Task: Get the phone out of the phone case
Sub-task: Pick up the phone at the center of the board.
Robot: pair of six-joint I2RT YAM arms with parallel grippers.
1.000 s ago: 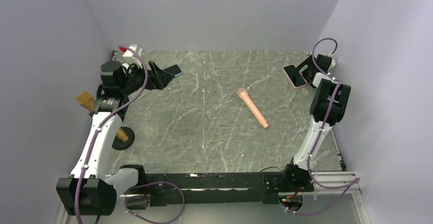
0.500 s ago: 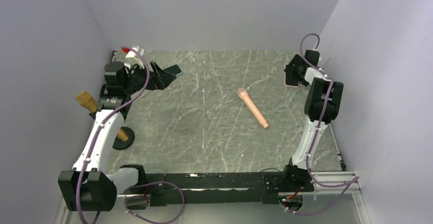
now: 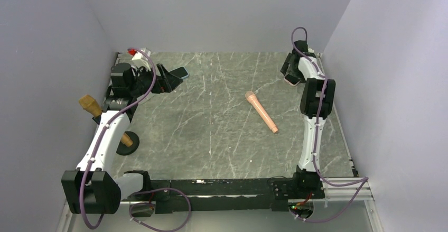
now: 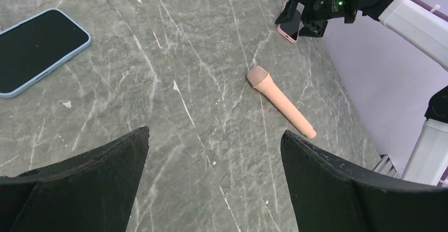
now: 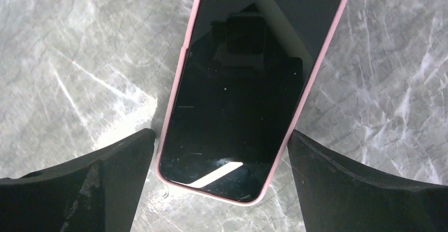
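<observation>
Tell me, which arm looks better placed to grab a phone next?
Probably the right. The right gripper hangs open directly over the pink-cased phone, one finger on each side. The left gripper is open too, but the blue-cased phone lies off to its side, outside the fingers.

Pink-cased phone (image 5: 248,89) — screen up, flat, far right; blue-cased phone (image 4: 37,49) — likewise, far left.

I see a grey-green marbled table (image 3: 211,137). A blue-cased phone (image 4: 37,49) lies flat, screen up, near the far-left corner. A pink-cased phone (image 5: 253,89) lies flat, screen up, near the far-right corner. A peach microphone (image 3: 261,112) lies diagonally right of centre, well apart from both
</observation>
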